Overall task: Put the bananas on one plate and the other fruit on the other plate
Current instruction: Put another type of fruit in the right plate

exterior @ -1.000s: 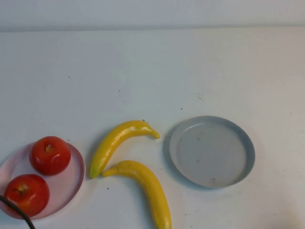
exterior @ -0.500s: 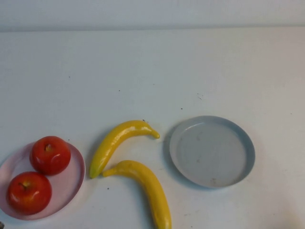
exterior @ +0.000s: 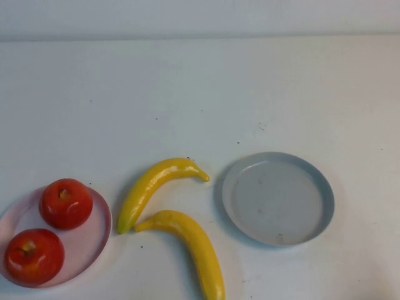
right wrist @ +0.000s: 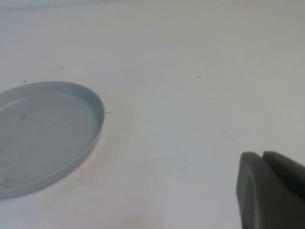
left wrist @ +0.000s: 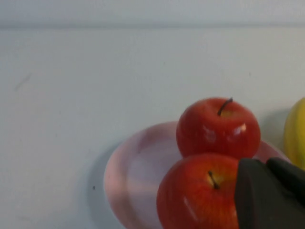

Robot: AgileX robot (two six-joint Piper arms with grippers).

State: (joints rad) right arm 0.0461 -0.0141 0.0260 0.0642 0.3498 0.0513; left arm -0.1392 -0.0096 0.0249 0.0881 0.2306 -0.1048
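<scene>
Both red apples (exterior: pixel 49 231) already lie on the pink plate (exterior: pixel 94 240), at the near left corner of the worktop (exterior: pixel 200 94). The two bananas (exterior: pixel 169 215) lie on the bare worktop near its front edge, between the pink plate and the empty grey-blue plate (exterior: pixel 278 198).

They look stiff, light and glossy, so probably slippery; a hold across the thick middle seems safest.

The left pincer (left wrist: pixel 269 193) is beside the apples, the right pincer (right wrist: pixel 269 188) beside the grey-blue plate. Both are shut and empty.
</scene>
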